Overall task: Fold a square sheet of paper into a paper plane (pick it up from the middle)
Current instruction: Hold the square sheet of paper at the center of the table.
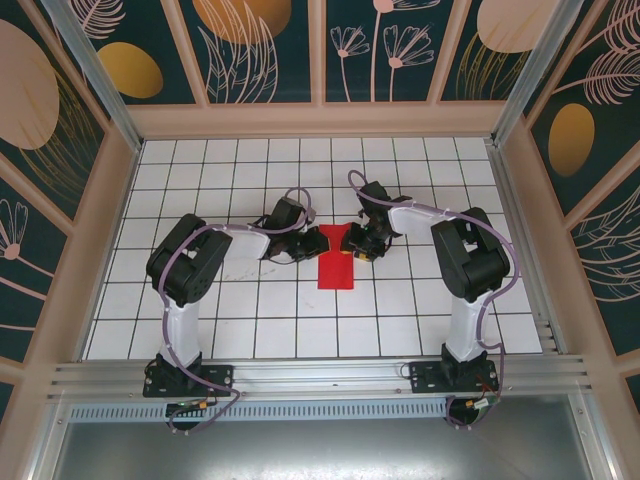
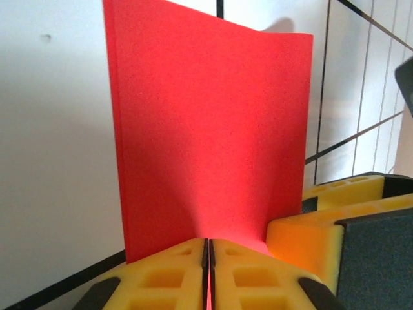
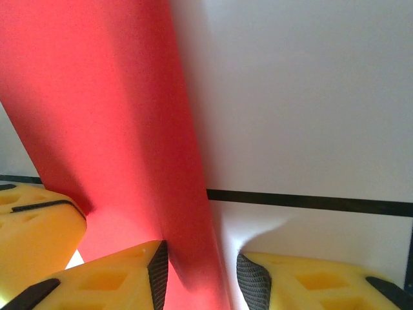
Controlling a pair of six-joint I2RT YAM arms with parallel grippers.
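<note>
Carefully now: your left gripper (image 2: 208, 258) is pinched shut on the square sheet of paper (image 2: 206, 129), which rises straight ahead of its fingertips. Your right gripper (image 3: 200, 274) sits just beside it, jaws apart, with the same sheet running between them. Close the right squarely before you lift. Keep both pinches level and don't pull them apart, since thin paper probably tears or creases off-line.
</note>
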